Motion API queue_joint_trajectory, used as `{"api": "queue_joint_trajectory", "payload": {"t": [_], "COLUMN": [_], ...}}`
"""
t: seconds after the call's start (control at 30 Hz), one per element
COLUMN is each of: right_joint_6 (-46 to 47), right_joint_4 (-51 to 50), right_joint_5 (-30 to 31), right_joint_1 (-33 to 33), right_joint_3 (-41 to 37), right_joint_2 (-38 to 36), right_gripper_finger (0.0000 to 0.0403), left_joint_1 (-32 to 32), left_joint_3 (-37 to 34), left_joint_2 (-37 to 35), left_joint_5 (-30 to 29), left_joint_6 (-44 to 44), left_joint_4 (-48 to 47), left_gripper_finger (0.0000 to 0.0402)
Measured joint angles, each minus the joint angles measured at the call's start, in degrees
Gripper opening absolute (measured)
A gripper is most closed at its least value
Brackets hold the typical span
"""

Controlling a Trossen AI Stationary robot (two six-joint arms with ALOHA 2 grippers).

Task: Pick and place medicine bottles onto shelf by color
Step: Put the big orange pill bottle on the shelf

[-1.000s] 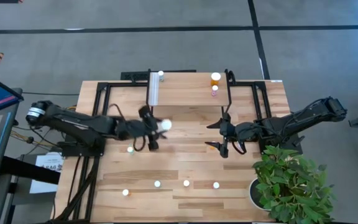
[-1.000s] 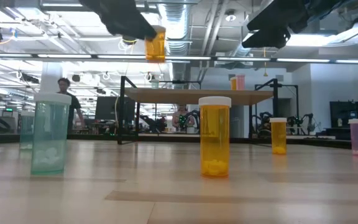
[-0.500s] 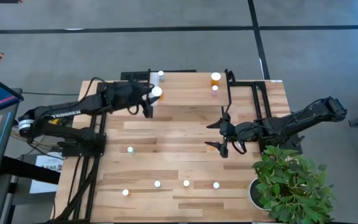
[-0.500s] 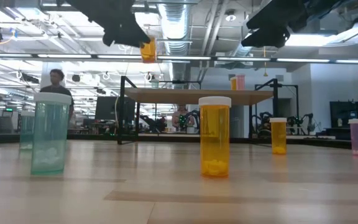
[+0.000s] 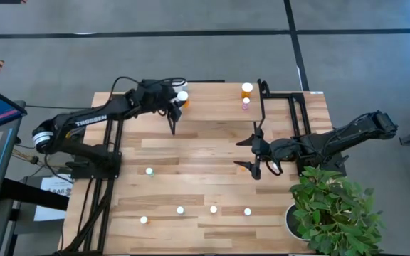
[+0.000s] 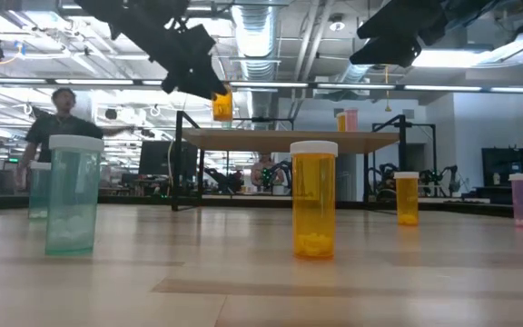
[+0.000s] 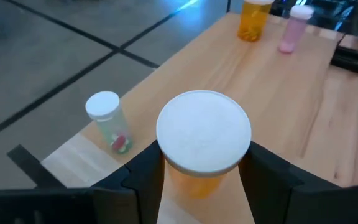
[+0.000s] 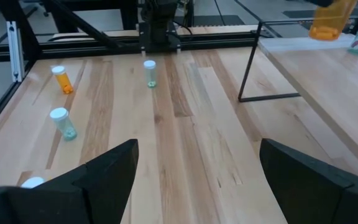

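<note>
One orange bottle [image 7: 201,149] sits clamped in our left gripper [image 7: 197,180] above the shelf [image 7: 303,93], green bottle [image 7: 107,121] just beside; next we lower and release; right gripper [image 8: 194,180] waits wide.

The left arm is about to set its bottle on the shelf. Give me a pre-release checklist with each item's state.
1. Left gripper shut on the orange bottle: ok.
2. Bottle upright, white cap up: ok.
3. Bottle over the shelf: ok.
4. Bottle resting on the shelf board: not ok, it hangs above it in the low view.
5. Beside the matching orange bottle: not ok, a green bottle is nearest.
6. Right gripper clear, open over the table: ok.
</note>
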Motion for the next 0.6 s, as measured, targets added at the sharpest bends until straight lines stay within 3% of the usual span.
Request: {"api": "queue_joint_trajectory", "payload": {"t": [0.3,0.6], "right_joint_6": [0.04,0.63], "right_joint_4": [-0.44,-0.96], "right_joint_5": [-0.02,-0.04], "right_joint_1": [0.13,0.13], "right_joint_3": [0.00,0.00], "right_joint_2": [0.00,0.00], "right_gripper_finger": [0.0357,0.0357], "left_joint_1": [1.85,2.53], "left_joint_3": [1.72,1.74], "left_joint_2": [5.28,5.66], "left_joint_5": [-0.04,-0.46], "left_joint_6": [0.65,0.56], "left_joint_4": [-1.25,-1.25], "left_gripper_finger": [0.0165,0.0183]}}
